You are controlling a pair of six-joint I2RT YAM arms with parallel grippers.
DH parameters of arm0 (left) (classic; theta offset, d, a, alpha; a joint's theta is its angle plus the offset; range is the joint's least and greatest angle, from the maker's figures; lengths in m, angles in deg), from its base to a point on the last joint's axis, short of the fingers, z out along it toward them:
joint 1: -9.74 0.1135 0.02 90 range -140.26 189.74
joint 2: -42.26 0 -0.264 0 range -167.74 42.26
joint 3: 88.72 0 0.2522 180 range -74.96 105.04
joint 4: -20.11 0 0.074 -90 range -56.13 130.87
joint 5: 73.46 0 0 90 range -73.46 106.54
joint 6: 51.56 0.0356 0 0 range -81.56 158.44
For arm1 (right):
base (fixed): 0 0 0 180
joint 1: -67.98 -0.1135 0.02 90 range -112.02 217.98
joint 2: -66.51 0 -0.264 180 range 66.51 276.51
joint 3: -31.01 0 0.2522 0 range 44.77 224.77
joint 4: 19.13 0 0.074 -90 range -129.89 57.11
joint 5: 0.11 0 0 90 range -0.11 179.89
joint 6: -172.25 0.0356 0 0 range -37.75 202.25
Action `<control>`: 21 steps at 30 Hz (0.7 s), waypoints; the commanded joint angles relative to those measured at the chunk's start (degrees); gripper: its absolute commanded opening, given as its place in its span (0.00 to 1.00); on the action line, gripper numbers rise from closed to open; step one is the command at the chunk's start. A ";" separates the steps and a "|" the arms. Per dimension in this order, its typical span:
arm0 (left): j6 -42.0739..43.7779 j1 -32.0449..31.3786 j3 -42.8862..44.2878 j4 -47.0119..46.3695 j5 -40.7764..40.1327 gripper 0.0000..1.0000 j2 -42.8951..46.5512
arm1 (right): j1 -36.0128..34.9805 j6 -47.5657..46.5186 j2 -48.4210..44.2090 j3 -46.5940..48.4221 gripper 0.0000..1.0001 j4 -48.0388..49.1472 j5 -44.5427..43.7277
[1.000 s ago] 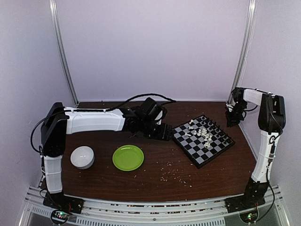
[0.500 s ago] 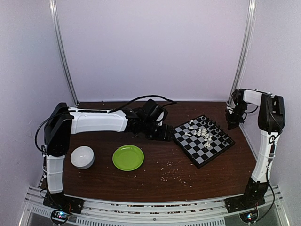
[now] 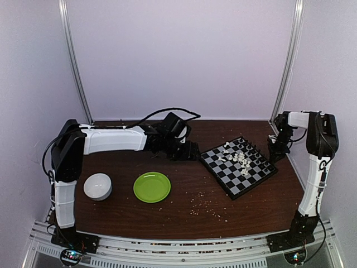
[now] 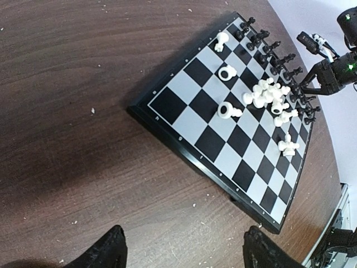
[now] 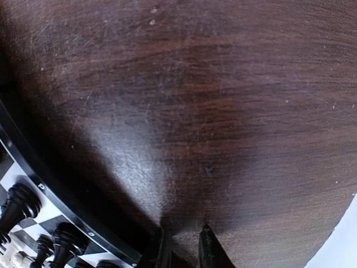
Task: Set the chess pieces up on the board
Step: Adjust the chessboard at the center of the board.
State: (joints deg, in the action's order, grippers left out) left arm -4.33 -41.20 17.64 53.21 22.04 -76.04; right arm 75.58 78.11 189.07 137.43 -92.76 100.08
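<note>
The board (image 3: 245, 180) lies at an angle on the right half of the table. White chess pieces (image 3: 239, 157) lie jumbled near its middle and black pieces (image 3: 254, 149) stand along its far edge. My left gripper (image 3: 192, 151) is open and empty, just left of the board's left corner. In the left wrist view its fingers (image 4: 109, 252) spread wide over bare wood, with the board (image 4: 192, 117), tumbled white pieces (image 4: 266, 95) and black row (image 4: 279, 56) ahead. My right gripper (image 3: 276, 152) is low beside the board's far right edge, jaws nearly together and empty (image 5: 185, 245); black pieces (image 5: 17, 204) show at lower left.
A round green plate (image 3: 152, 187) and a white bowl (image 3: 97, 186) sit front left. Pale crumbs (image 3: 207, 207) are scattered in front of the board. White walls and metal posts close the back and sides.
My left gripper has pulled back to the left, away from the board's corner. My right gripper has dropped lower beside the board's right edge. The board has shifted slightly.
</note>
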 commanded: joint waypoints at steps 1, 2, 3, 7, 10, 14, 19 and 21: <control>0.44 0.68 0.44 -2.55 0.88 0.73 0.89 | -0.01 -0.37 -2.21 -0.73 0.17 -0.75 -1.17; 0.45 0.97 0.13 -2.70 0.86 0.73 1.02 | -0.11 -0.49 -2.42 -1.14 0.16 -0.72 -0.79; 0.46 1.34 -0.06 -2.72 0.85 0.73 1.01 | -0.20 -0.66 -2.76 -1.68 0.16 -0.64 -0.23; 0.77 3.77 -0.40 -2.91 0.82 0.73 0.90 | -0.92 -1.12 -4.88 -5.32 0.15 0.89 1.47; 2.30 5.79 0.71 -3.14 1.18 0.73 0.31 | -1.77 -1.50 -6.31 -7.71 0.15 1.48 2.87; 3.77 8.18 5.47 -2.37 2.04 0.74 -2.55 | -2.69 -2.49 -6.59 -9.03 0.14 0.20 4.73; 3.99 10.02 12.80 -2.37 3.02 0.74 -8.34 | -3.40 -2.91 -7.21 -11.34 0.14 0.32 5.68; 3.99 10.67 16.94 -2.37 3.99 0.73 -11.50 | -3.46 -2.91 -7.54 -12.35 0.14 0.72 6.17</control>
State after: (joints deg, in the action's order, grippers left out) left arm -1.64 -31.21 28.48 52.79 23.87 -82.88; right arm 73.04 76.01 183.04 127.53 -91.32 103.38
